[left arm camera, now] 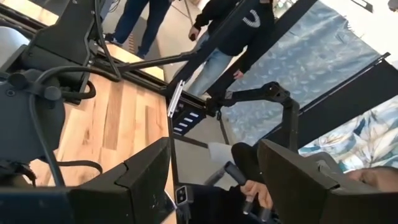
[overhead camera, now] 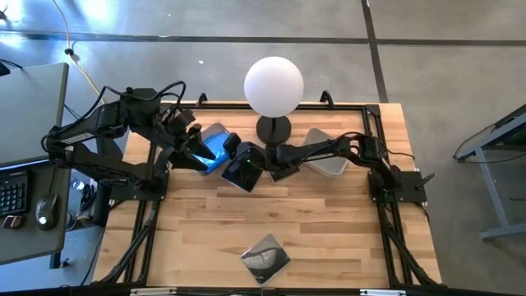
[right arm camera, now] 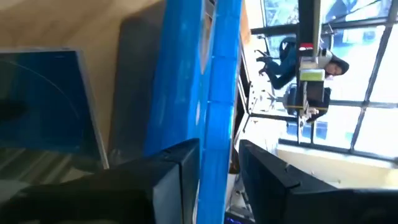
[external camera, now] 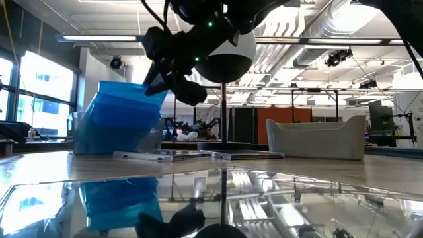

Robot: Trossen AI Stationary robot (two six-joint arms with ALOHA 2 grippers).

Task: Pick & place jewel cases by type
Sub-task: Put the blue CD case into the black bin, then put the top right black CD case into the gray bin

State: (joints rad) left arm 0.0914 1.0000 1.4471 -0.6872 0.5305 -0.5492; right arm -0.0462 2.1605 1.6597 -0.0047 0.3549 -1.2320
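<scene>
Straddling the upright blue jewel case (right arm camera: 214, 118), the right gripper's (right arm camera: 219, 180) fingers stand slightly spread beside it.

You've got two matte black jointed arms, the left arm (overhead camera: 107, 136) and right arm (overhead camera: 345, 152), with loose black cables looping off the joints and chunky, squared-off black fingers (left arm camera: 143, 180) up front.
</scene>
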